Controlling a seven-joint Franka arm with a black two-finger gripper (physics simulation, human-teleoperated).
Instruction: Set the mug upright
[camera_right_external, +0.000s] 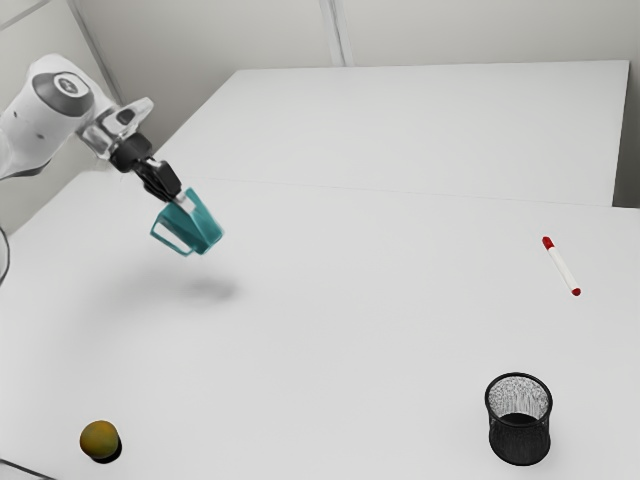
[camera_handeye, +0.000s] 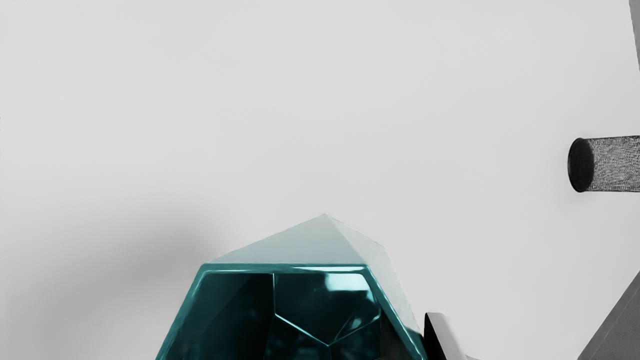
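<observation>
exterior view: tool (camera_right_external: 180, 199) clamped on tilted mug (camera_right_external: 204, 228) by its rim (camera_handeye: 285, 268), aloft, wide room to mesh cup (camera_right_external: 520, 440).

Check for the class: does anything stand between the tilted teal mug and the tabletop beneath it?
Nothing visible does. The gripper holds the mug above the table. The yellowish ball, black mesh holder and red-and-white marker all lie well away from there.

Mugs: one — faceted teal mug with handle (camera_right_external: 205, 228). Markers: one — slim white marker with red ends (camera_right_external: 562, 268). Holders: one — round black wire-mesh holder (camera_right_external: 520, 441). Balls: one, small, yellow-brown ball (camera_right_external: 99, 439). Arms: one, white jointed robot arm (camera_right_external: 42, 118). Grippers: one, black two-finger gripper (camera_right_external: 181, 199).
</observation>
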